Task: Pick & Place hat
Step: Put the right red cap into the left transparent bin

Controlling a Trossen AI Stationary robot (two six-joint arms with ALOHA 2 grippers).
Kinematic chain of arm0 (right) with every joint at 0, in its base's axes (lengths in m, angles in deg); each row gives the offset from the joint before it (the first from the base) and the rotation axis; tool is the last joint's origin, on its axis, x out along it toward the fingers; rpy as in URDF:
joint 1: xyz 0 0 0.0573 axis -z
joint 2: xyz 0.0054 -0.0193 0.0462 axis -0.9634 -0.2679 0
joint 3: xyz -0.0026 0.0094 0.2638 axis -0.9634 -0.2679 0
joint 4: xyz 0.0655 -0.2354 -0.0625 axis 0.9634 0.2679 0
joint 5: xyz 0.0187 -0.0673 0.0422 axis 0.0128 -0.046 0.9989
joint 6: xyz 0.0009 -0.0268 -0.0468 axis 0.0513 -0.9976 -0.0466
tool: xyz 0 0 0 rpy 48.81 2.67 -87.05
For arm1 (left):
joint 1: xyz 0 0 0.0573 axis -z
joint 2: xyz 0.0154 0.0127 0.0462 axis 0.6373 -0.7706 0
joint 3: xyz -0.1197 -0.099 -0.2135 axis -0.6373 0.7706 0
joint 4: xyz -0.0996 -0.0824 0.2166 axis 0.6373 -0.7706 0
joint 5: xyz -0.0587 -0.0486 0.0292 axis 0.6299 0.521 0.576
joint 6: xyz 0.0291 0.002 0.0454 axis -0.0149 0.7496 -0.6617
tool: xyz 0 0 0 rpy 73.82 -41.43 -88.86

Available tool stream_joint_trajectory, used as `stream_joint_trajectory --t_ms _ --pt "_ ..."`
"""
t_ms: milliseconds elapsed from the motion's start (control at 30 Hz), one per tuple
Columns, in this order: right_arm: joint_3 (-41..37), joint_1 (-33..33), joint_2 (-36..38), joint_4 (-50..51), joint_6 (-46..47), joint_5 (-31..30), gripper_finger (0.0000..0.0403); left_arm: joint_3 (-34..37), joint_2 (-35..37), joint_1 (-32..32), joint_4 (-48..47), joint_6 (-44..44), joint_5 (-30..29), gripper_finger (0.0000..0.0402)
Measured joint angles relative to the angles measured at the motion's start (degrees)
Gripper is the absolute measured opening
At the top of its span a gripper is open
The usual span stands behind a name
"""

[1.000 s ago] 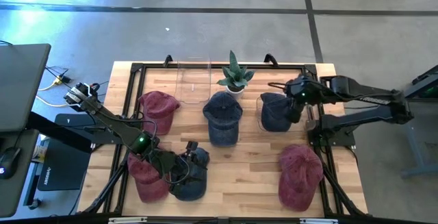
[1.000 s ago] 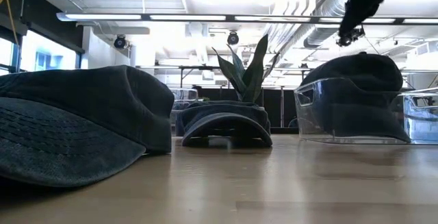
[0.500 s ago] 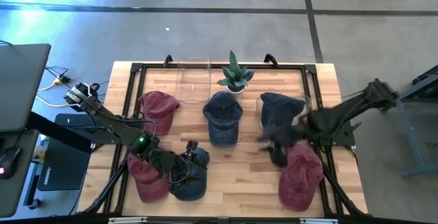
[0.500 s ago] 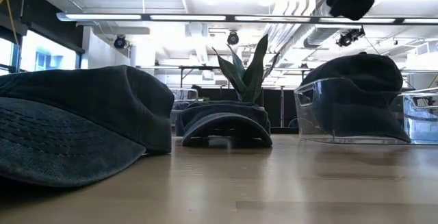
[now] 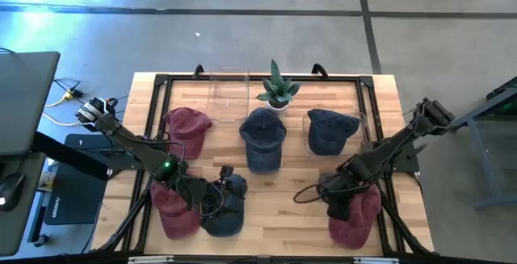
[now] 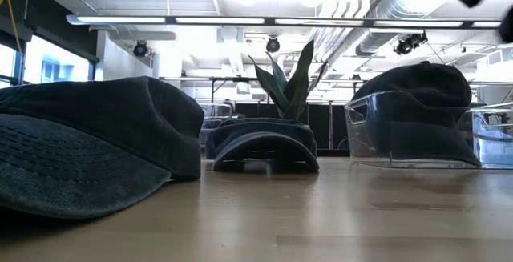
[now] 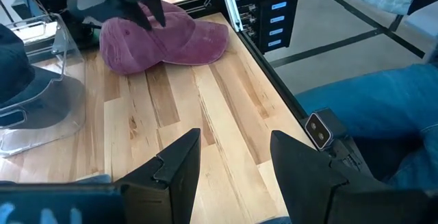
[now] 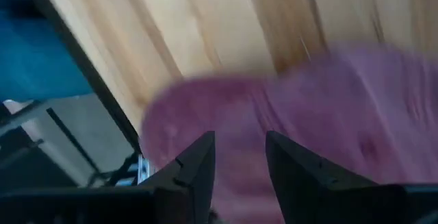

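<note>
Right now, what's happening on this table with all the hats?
The right gripper is over the maroon hat at the table's front right, fingers open, not yet holding it. The left gripper sits at the front left over a navy hat, also open. Another navy hat lies in a clear bin at the back right.

Place: a workshop or robotics lab.
Floor: bare grey concrete [image 5: 242, 46] lay around the rig.
Ceiling: exposed ducts [image 6: 393, 6] and strip lights [image 6: 200, 20] ran overhead.
Bench: a wooden table [image 5: 283, 203] sat in a black metal frame [image 5: 161, 82].
Gear: a monitor [image 5: 24, 94] and loose cables [image 5: 65, 94] stood beside the left arm's base.
</note>
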Motion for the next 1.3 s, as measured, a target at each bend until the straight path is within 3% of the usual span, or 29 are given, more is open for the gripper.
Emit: stream_joint_trajectory --t_ms 167,367,567,800,933,1033,1133,1233,1300 --pt "0.0 -3.2 5.8 7.0 11.4 0.6 0.0142 0.0 0.0 0.0 -0.7 0.0 0.0 0.0172" --pt "-2.4 -9.6 12.6 12.7 20.7 -8.1 0.0208 0.0 0.0 0.0 -1.8 0.0 0.3 0.0172" --pt "-7.6 -13.3 14.5 13.9 17.3 -12.5 0.0282 0.0 0.0 0.0 -2.0 0.2 0.7 0.0172" --pt "-15.9 -13.4 14.5 5.9 10.2 -11.5 0.0286 0.0 0.0 0.0 -1.9 0.2 0.7 0.0172" --pt "-21.0 -13.4 14.5 -2.1 9.4 -8.3 0.0266 0.0 0.0 0.0 -1.9 0.2 0.7 0.0172" --pt "-23.3 -13.4 14.5 -6.4 9.5 -6.7 0.0226 0.0 0.0 0.0 -1.9 0.1 0.7 0.0172" --pt "-23.3 -13.4 14.5 -10.1 8.9 -7.3 0.0153 0.0 0.0 0.0 -1.7 0.1 0.7 0.0172" --pt "-21.9 -13.4 14.5 -12.3 8.0 -7.2 0.0053 0.0 0.0 0.0 -1.7 0.0 0.7 0.0172" --pt "-20.0 -13.2 14.5 -12.9 7.3 -7.5 0.0021 0.0 0.0 0.0 -1.7 0.0 0.7 0.0172"
